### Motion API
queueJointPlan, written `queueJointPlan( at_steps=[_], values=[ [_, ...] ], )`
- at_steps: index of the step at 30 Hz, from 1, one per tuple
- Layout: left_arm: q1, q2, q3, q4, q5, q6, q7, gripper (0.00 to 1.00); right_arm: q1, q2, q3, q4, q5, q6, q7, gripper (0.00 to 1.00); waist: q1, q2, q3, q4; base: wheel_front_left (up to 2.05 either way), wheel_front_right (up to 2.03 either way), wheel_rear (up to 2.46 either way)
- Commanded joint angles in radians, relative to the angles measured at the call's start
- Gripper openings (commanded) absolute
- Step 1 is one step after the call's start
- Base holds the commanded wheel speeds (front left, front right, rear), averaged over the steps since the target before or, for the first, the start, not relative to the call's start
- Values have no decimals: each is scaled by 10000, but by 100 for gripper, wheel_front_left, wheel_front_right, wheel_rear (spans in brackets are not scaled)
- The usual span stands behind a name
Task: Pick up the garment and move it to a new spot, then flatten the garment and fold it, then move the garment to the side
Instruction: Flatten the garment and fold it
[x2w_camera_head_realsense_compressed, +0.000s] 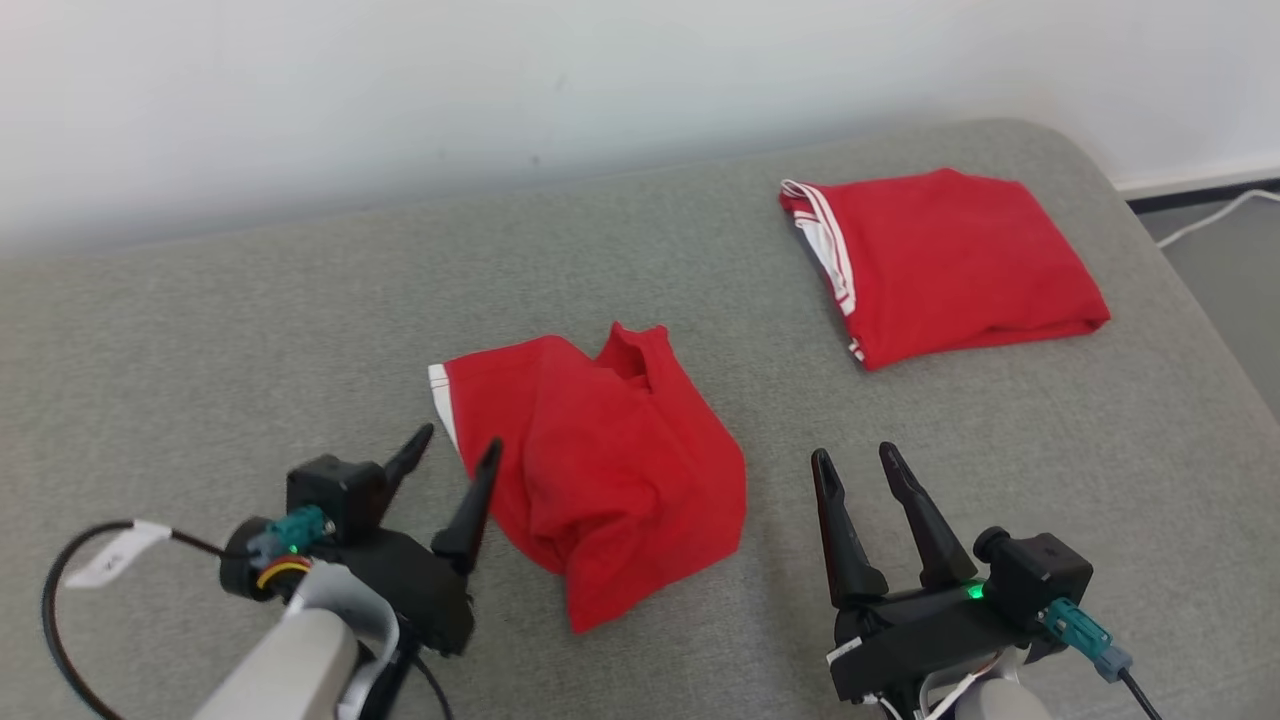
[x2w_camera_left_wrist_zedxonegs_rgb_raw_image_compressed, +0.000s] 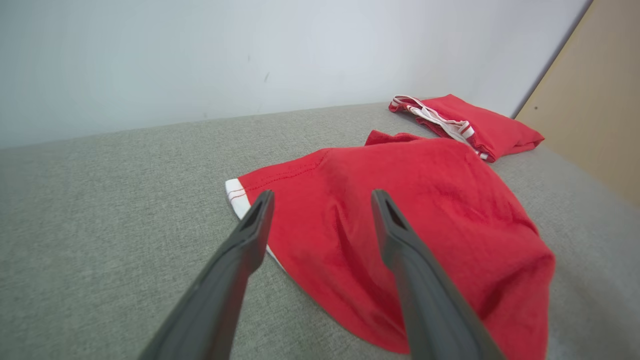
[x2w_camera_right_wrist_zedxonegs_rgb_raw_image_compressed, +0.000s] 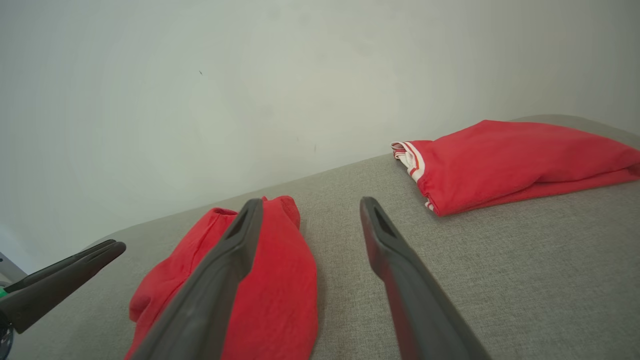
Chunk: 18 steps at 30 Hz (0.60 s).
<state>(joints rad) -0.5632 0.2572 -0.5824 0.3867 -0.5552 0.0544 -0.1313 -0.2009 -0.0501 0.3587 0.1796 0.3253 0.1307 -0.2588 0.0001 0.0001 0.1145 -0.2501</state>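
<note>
Tag (x2w_camera_head_realsense_compressed: 115, 552): unreadable, behind left tool (x2w_camera_head_realsense_compressed: 458, 440).
Left tool, right tool (x2w_camera_head_realsense_compressed: 854, 453): spread wide, empty.
Surface (x2w_camera_head_realsense_compressed: 200, 350): grey fabric; garment (x2w_camera_head_realsense_compressed: 610, 470) between tools.
Wall (x2w_camera_head_realsense_compressed: 400, 80): white.

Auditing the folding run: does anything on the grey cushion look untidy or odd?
Yes: the crumpled red garment in the middle lies in a lopsided heap, its white-trimmed edge poking out left, unlike the neatly folded red garment at the far right.

Crumpled red garment (x2w_camera_head_realsense_compressed: 610, 470) between left pincer (x2w_camera_head_realsense_compressed: 458, 440) and right pincer (x2w_camera_head_realsense_compressed: 854, 452), both agape
</note>
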Motion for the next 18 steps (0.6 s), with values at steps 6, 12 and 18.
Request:
queueJointPlan(
  at_steps=[6, 12, 18],
  values=[
    [-928, 561, 152, 812, 315, 68, 208, 100, -268, -5, 39, -37, 176, 1, -60, 100, -1, -1, 652, -786, 0, 0, 0],
    [-1485, 828, 340, 1705, 207, -15, 310, 100, -387, -3, 74, -78, 364, 1, -67, 100, -1, -1, 1033, -1373, 0, 0, 0],
    [-1734, 814, 227, 2506, 235, -136, 390, 100, -421, -2, 52, -162, 453, 1, -70, 100, -1, -1, 1165, -1692, 0, 0, 0]
  ],
)
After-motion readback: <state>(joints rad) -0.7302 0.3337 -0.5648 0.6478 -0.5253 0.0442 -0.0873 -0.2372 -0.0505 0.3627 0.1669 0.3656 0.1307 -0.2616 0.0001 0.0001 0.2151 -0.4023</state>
